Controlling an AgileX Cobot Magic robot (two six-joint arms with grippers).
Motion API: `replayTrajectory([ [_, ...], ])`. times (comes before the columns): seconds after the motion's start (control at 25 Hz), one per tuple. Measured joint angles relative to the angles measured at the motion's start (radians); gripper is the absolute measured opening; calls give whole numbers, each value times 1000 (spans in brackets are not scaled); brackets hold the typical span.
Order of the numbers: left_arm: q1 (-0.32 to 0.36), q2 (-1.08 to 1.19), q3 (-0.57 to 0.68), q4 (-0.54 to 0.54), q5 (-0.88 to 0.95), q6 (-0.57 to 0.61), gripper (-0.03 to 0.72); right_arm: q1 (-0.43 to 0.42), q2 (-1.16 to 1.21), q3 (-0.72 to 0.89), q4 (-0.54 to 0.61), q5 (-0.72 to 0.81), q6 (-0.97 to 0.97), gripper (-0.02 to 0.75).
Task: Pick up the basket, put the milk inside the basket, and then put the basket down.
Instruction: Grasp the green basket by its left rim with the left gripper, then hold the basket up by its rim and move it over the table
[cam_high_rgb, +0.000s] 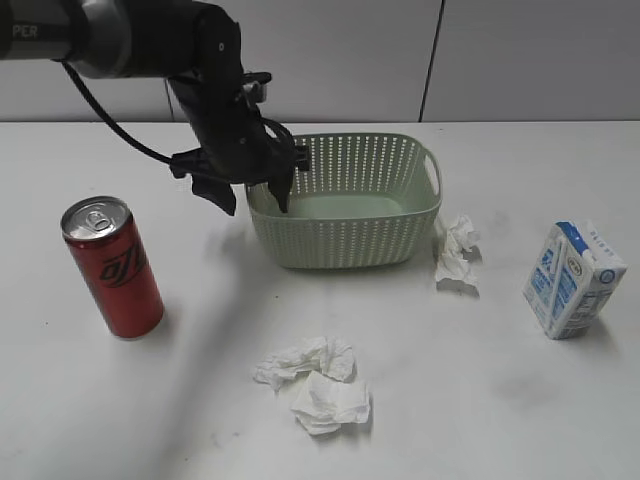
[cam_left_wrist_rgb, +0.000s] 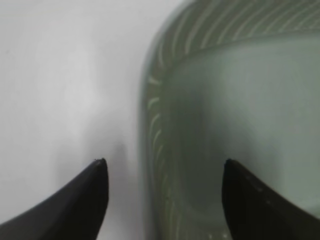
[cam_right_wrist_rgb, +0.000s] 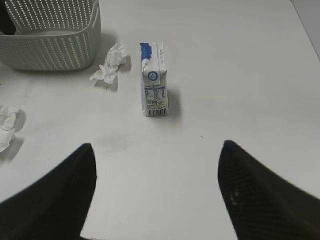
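Observation:
The pale green slotted basket (cam_high_rgb: 350, 228) stands on the white table at centre back; it also shows in the right wrist view (cam_right_wrist_rgb: 55, 47) and, blurred, in the left wrist view (cam_left_wrist_rgb: 165, 125). My left gripper (cam_high_rgb: 255, 198) is open and straddles the basket's left wall, one finger outside and one inside (cam_left_wrist_rgb: 162, 162). The blue-and-white milk carton (cam_high_rgb: 573, 280) stands upright at the right, apart from the basket; in the right wrist view it (cam_right_wrist_rgb: 154, 80) is ahead of my open, empty right gripper (cam_right_wrist_rgb: 156, 150). The right arm does not show in the exterior view.
A red soda can (cam_high_rgb: 112, 266) stands at the left. Crumpled white tissues (cam_high_rgb: 315, 385) lie in front of the basket. Another tissue (cam_high_rgb: 457, 250) lies at the basket's right corner, also in the right wrist view (cam_right_wrist_rgb: 110, 65).

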Motion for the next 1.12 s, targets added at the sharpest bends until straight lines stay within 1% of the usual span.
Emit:
replayTrajectory([
  [0.12, 0, 11, 0, -1, -9, -1, 425, 0, 0, 0, 0, 0, 0, 573],
  [0.32, 0, 12, 0, -3, -18, -2, 180, 0, 0, 0, 0, 0, 0, 573],
  [0.4, 0, 12, 0, -5, -17, -3, 93, 0, 0, 0, 0, 0, 1, 573],
  [0.44, 0, 12, 0, -11, -17, -3, 54, 0, 0, 0, 0, 0, 5, 573],
  [0.48, 0, 12, 0, -18, -17, -3, 30, 0, 0, 0, 0, 0, 9, 573],
  [0.6, 0, 10, -2, -35, -7, -3, 11, 0, 0, 0, 0, 0, 20, 573],
  [0.8, 2, -48, -3, -36, 2, -13, 8, 0, 0, 1, 0, 0, 20, 573],
  [0.96, 23, -140, -6, -37, 41, -79, 7, 0, 0, 1, 0, 0, 20, 573],
  [1.12, 41, -225, -9, 10, 118, -96, 7, 0, 0, 1, 0, 0, 20, 573],
])
